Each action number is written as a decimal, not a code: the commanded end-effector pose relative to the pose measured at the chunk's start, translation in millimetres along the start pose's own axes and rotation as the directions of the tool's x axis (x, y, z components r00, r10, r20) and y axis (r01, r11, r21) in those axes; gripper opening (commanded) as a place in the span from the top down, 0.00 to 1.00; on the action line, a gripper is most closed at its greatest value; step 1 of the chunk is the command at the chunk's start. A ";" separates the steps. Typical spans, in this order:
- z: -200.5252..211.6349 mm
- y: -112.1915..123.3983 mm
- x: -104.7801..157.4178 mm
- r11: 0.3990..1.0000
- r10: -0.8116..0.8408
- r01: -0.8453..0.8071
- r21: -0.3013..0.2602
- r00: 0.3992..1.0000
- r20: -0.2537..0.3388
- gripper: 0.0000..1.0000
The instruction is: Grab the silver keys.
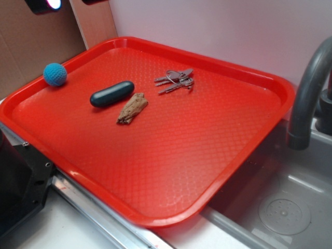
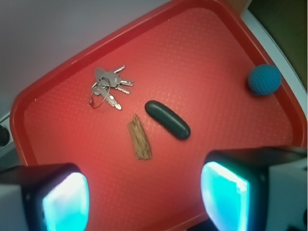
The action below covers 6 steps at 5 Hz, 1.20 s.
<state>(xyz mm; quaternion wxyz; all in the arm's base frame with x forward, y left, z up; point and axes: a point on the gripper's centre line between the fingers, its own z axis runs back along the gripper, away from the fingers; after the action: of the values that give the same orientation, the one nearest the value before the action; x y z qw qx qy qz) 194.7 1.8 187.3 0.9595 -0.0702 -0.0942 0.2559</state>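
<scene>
The silver keys [image 1: 175, 80] lie splayed on a wire ring on the red tray [image 1: 218, 155], toward its far side. In the wrist view the keys [image 2: 108, 86] sit at the upper left, far ahead of my gripper [image 2: 144, 199]. The gripper is open, high above the tray, its two glowing cyan pads [image 2: 65, 202] wide apart with nothing between them. In the exterior view only a lit part of the gripper [image 1: 52, 4] shows at the top left edge.
A dark oval capsule case [image 1: 111, 94] and a brown wood-like chip [image 1: 132, 108] lie left of the keys. A blue knitted ball [image 1: 54, 74] rests by the tray's left rim. A grey faucet [image 1: 310, 91] and sink [image 1: 282, 207] stand at the right.
</scene>
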 end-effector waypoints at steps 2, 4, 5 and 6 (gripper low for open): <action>-24.7 -4.0 27.4 0.999 0.046 -0.047 0.006 0.997 0.057 0.00; -79.0 -20.4 56.4 0.995 0.082 -0.086 0.052 0.994 0.072 0.00; -96.3 -21.3 68.3 0.991 0.103 -0.106 0.076 0.994 0.042 0.00; -118.0 -22.8 75.5 0.986 0.110 -0.114 0.124 0.993 0.039 0.00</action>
<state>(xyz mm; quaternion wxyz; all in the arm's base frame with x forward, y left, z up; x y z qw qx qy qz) 286.2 7.2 71.4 0.9469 -0.0021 -0.0575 0.3162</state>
